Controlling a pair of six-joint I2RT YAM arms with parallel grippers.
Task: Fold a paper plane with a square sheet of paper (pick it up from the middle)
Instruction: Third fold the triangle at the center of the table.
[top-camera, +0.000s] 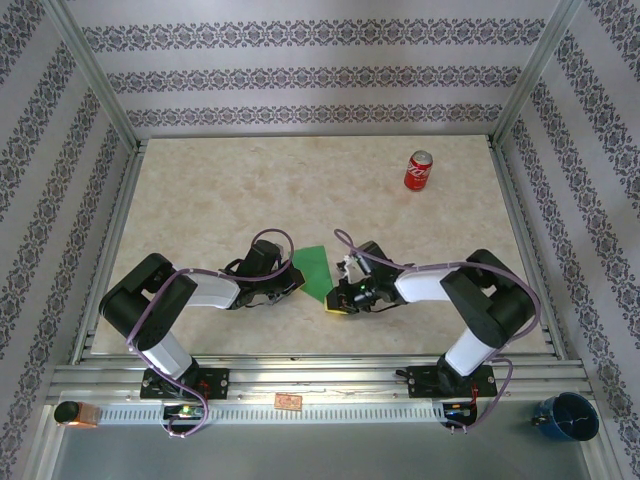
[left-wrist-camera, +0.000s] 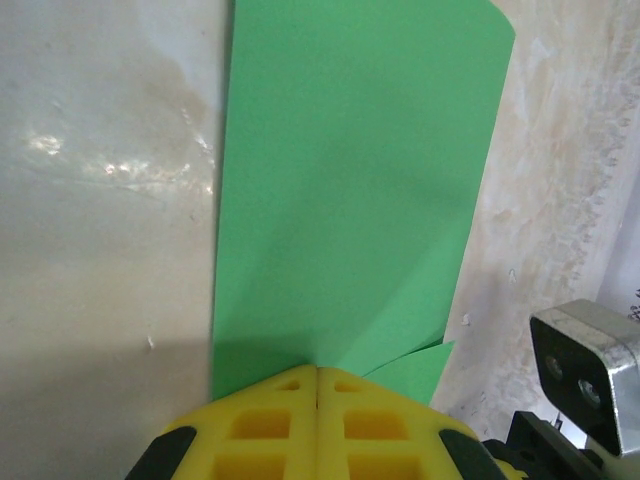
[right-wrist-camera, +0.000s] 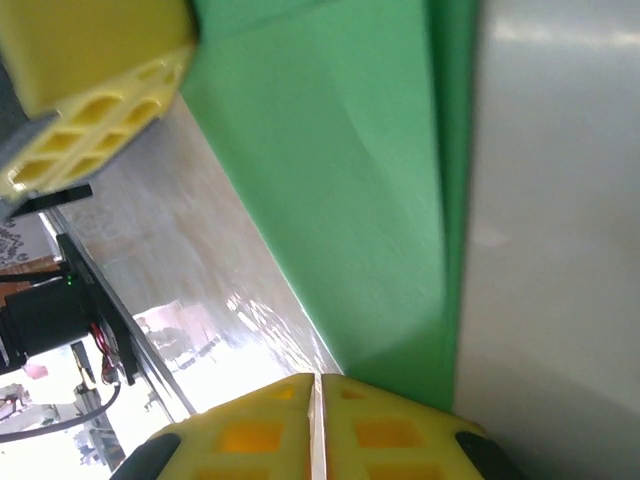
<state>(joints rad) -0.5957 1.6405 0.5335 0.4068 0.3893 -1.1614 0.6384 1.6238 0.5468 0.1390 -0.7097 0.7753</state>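
Your square sheet of paper (top-camera: 316, 272) sits directly between the two hands at the near middle of the surface (top-camera: 250, 190). Its long axis runs away from the arm bases, so neither arm is nearer. Your left hand (left-wrist-camera: 317, 372) is fully closed, with the sheet's near edge coming out from between its fingertips. Your right hand (right-wrist-camera: 320, 378) is still slightly open and does not yet pinch the near corner from the other side. The paper is plain bright green and doubled into a narrow panel. A second layer peeks out along one long edge, and the far corner curls slightly. It is not yet a pointed dart.
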